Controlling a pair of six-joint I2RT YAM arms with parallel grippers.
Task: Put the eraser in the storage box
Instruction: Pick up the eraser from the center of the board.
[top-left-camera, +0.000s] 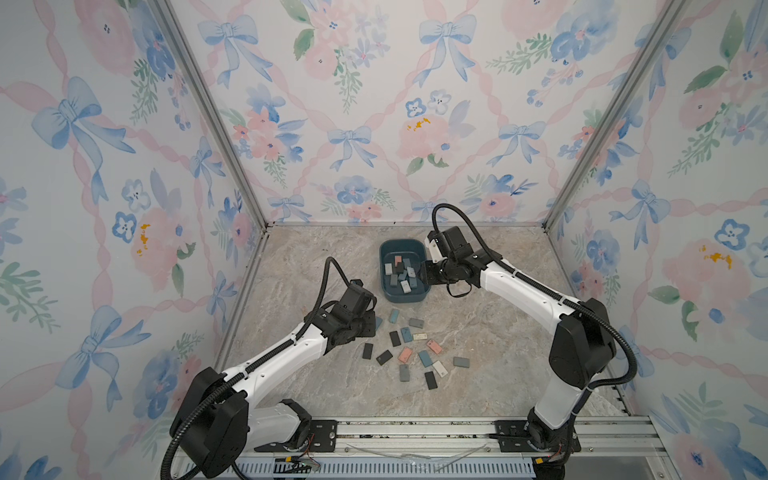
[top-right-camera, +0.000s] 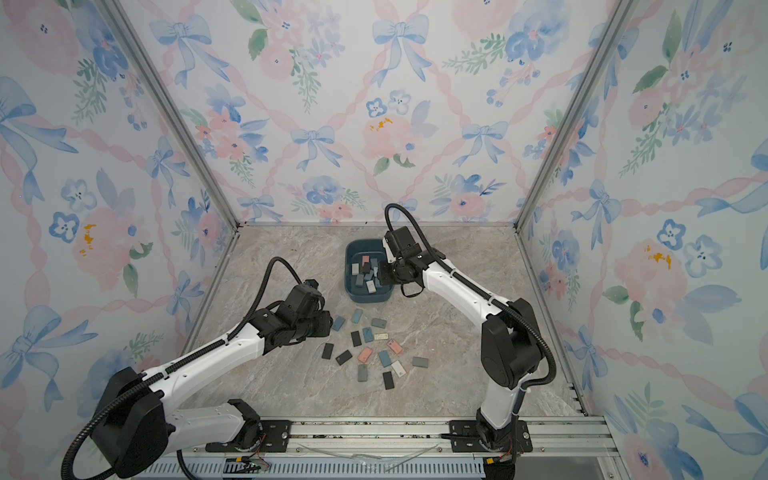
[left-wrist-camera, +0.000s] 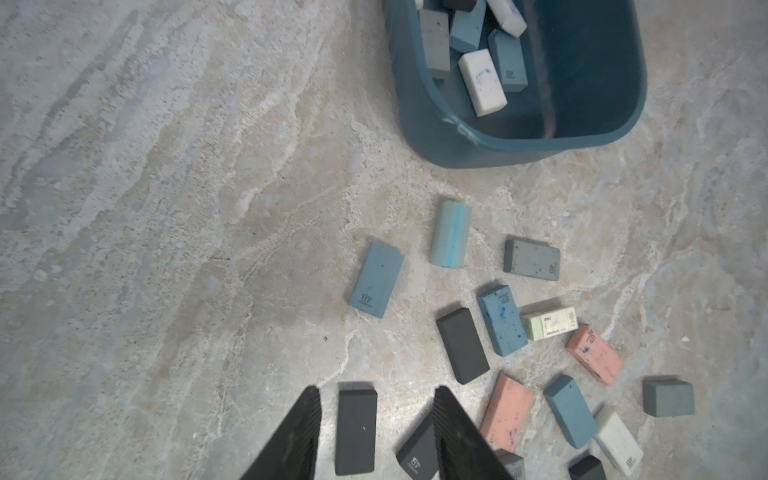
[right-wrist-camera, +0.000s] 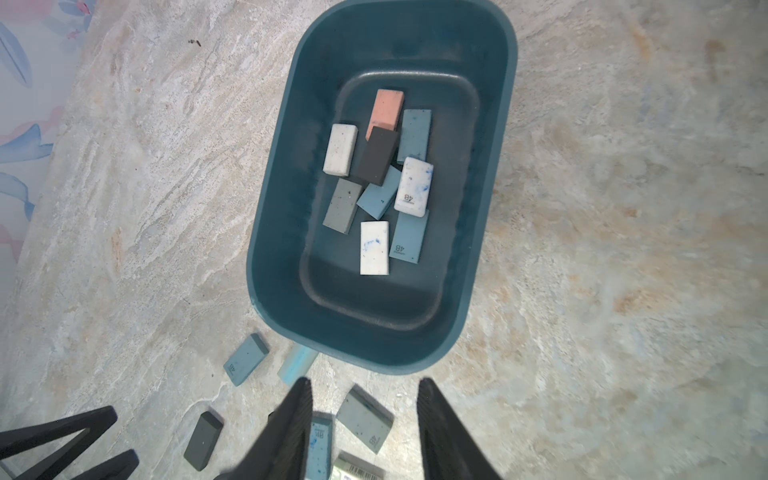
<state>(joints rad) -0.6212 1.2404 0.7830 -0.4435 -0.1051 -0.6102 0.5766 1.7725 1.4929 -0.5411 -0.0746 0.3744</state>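
Inspecting the storage box (top-left-camera: 382, 270) first: it is a dark teal-blue tub of matte plastic, rectangular with rounded corners. It has low smooth walls and a floor panel set slightly down from the sloping sides (right-wrist-camera: 282, 208). In both top views it sits toward the back middle of the bench (top-left-camera: 478, 299), whose surface is a marbled stone pattern in beige and grey.

Inside the box lies a heap of stored erasers (right-wrist-camera: 374, 247). They are flat rectangular blocks in white, grey, blue, black and pink. Several overlap one another, two white ones carry blue smears, and some are stamped "4B".

More loose erasers (top-left-camera: 405, 354) of the same block shape lie scattered flat on the bench in front of the box, toward the robot's base. Among them are a pale blue eraser (left-wrist-camera: 450, 232) with rounded edges, the one lying near the box wall, and a cream eraser (left-wrist-camera: 548, 324) in a printed sleeve. Several of the blue and grey blocks look speckled.

The left gripper (left-wrist-camera: 377, 390) hangs low over this scatter with its ribbed black jaws spread. A black eraser (left-wrist-camera: 356, 428) lies on the bench between them with a gap on either side, so nothing is grasped.

The right gripper (right-wrist-camera: 365, 380) is held close beside the box on the right arm's side, jaws parted and empty.
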